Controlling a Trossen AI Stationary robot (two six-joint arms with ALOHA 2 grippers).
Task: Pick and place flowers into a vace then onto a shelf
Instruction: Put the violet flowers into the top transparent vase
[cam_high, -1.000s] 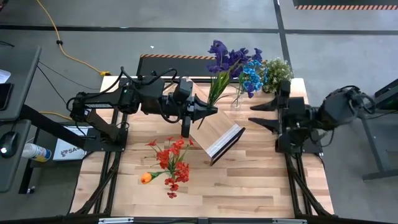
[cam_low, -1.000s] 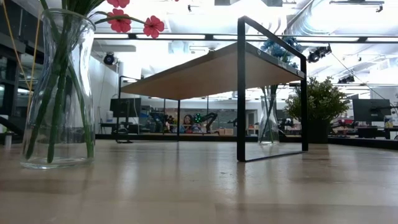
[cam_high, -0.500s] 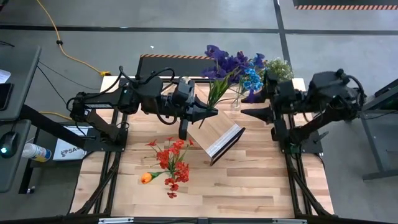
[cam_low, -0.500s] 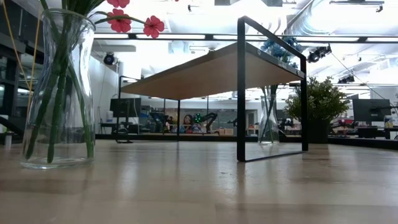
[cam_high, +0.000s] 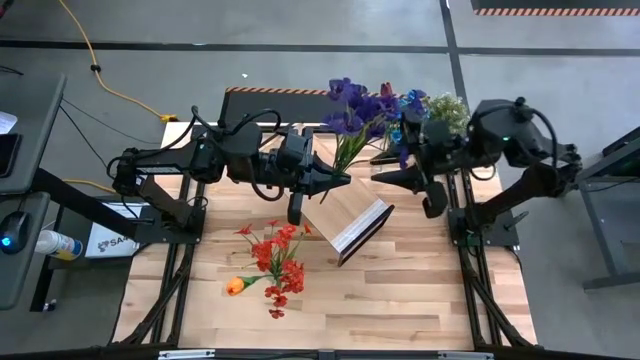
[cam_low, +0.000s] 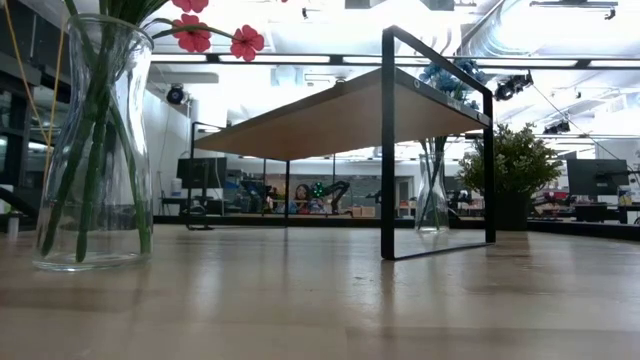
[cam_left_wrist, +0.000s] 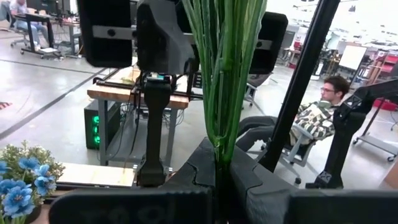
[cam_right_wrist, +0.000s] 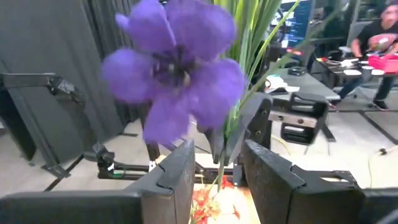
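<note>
My left claw (cam_high: 345, 179) stays clamped on the purple flowers (cam_high: 358, 104), stalks gripped above the shelf (cam_high: 352, 214) at table (cam_high: 400, 290) centre. My right claw (cam_high: 378, 174) has swung in from 3 o'clock toward the stems; its fingers stand apart, gripping nothing. Red flowers (cam_high: 277, 256) unmoved at 7 o'clock.

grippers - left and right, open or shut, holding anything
left gripper: shut on the green stems of the purple flowers.
right gripper: fingers apart, nothing between them; it holds nothing.
</note>
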